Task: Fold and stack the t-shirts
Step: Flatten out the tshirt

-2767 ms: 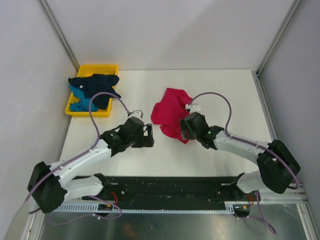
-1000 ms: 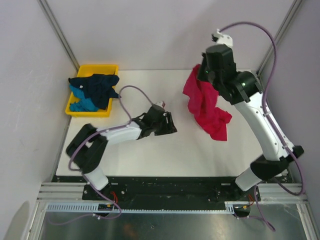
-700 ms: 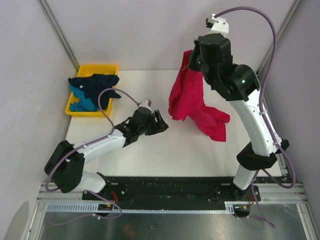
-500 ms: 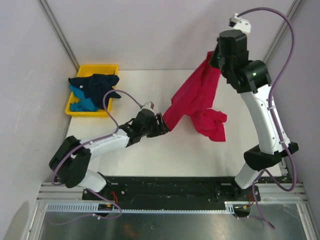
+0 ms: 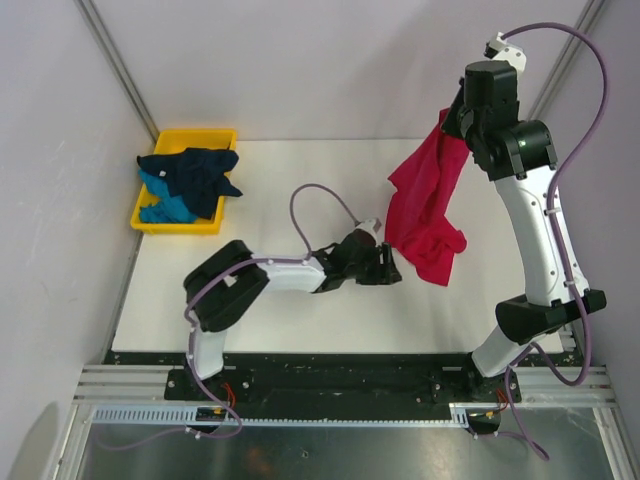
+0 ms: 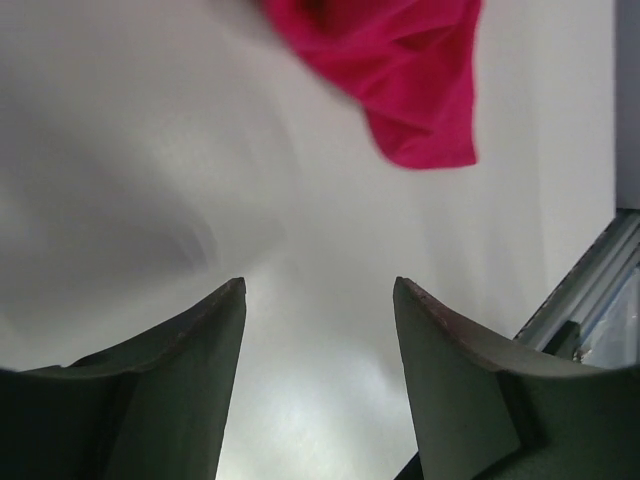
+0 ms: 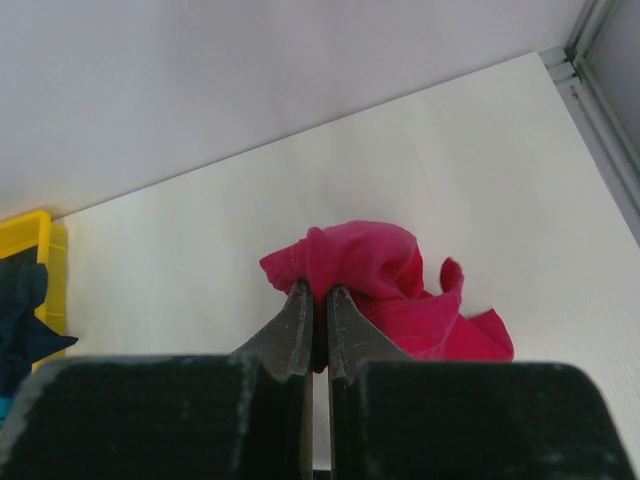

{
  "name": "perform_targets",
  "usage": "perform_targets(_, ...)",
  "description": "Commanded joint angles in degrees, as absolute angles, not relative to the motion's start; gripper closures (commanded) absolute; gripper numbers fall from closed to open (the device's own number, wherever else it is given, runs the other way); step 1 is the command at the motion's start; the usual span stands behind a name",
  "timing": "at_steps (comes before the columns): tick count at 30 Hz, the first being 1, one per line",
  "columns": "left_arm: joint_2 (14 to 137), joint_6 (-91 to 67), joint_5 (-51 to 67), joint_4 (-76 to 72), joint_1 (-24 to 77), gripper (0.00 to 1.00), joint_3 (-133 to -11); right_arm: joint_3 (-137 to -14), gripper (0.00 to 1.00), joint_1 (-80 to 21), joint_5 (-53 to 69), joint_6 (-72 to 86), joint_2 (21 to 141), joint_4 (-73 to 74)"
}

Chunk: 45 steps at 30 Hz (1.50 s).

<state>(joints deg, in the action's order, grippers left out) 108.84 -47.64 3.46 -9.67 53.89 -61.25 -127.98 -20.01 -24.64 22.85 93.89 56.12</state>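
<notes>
One crimson-pink t-shirt (image 5: 425,200) hangs pinched in the right gripper (image 7: 318,292), its top hidden from overhead; left gripper (image 6: 318,290) gapes empty.

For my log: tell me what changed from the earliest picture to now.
The right arm, jaws shut on the pink shirt, lifted it off the table and swung back-right; it now hangs, lower end on the table. The left arm reached right toward the shirt, jaws open and empty. The navy shirt and teal shirt stayed in the yellow tray.
</notes>
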Motion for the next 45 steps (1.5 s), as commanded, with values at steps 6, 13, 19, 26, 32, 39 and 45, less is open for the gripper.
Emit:
perform_targets(6,119.98,-51.00,-0.42,-16.60,59.28,0.33,-76.73,-124.68,1.00,-18.38,-22.24,23.00,91.61,51.49)
perform_targets(13,126.16,-51.02,-6.25,-16.07,62.22,0.33,-83.95,-122.61,1.00,-18.41,-21.16,23.29,90.88,51.05)
perform_targets(19,129.18,-49.43,-13.97,-10.76,63.39,0.33,-88.99,-120.87,1.00,-18.88,-20.36,23.29,90.14,50.85)
perform_targets(26,132.21,-48.71,-20.21,-3.65,63.63,0.36,-94.82,-119.45,1.00,-19.84,-20.48,22.94,89.55,50.54)
perform_targets(32,133.71,-50.42,-23.58,0.36,63.59,0.51,-96.76,-119.42,1.00,-20.70,-20.69,22.86,89.77,50.46)
perform_targets(39,133.49,-52.42,-24.51,2.99,62.79,0.90,-95.77,-119.84,1.00,-21.58,-21.70,22.64,90.13,50.82)
perform_targets(45,125.69,-57.51,-25.77,3.25,59.50,1.00,-85.35,-119.48,1.00,-21.33,-22.76,22.39,89.89,50.39)
